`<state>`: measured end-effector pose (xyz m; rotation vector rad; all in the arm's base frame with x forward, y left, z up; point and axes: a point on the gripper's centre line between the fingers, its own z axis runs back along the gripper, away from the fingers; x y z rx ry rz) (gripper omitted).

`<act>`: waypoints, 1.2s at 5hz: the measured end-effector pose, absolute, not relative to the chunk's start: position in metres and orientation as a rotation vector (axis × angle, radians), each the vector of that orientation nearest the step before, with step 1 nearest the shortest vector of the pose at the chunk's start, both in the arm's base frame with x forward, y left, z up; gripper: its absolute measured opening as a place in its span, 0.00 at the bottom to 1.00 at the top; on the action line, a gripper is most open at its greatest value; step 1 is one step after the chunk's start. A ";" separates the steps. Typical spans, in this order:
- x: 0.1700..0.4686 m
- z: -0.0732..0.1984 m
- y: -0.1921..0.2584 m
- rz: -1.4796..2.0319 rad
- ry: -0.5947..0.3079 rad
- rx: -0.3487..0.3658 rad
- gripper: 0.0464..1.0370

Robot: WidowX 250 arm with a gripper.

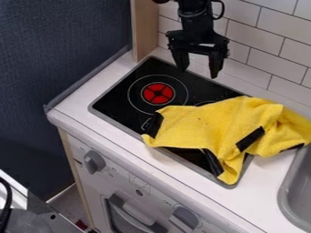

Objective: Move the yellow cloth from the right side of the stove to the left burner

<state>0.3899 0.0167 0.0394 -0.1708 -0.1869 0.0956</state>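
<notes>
Fingers [198, 68] apart, pointing down over the black stovetop's [159, 75] back edge, above the yellow cloth [209, 125].

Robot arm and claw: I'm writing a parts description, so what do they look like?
The arm is black, with a thin black cable looping beside it. The claw is black too, a wide crosspiece with two angular fingers narrowing toward their tips.

My pincer [198, 73] can pass above the red-burner end of the cooktop [115, 102]. At its opposite end, a rumpled yellow cloth [209, 126] stands in my way, spilling past the edge. Along its back, the tiled wall [261, 45] bounds me; near its back corner, a wooden post [144, 27] rises.
</notes>
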 end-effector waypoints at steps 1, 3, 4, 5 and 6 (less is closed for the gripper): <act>0.383 0.023 0.016 0.095 -0.134 -0.175 0.96; 0.371 0.030 -0.006 -0.032 -0.081 -0.105 0.96; 0.358 0.034 -0.031 -0.123 -0.091 -0.067 0.96; 0.350 0.050 -0.052 -0.137 -0.090 0.002 0.96; 0.330 0.045 -0.082 -0.165 -0.047 0.057 0.96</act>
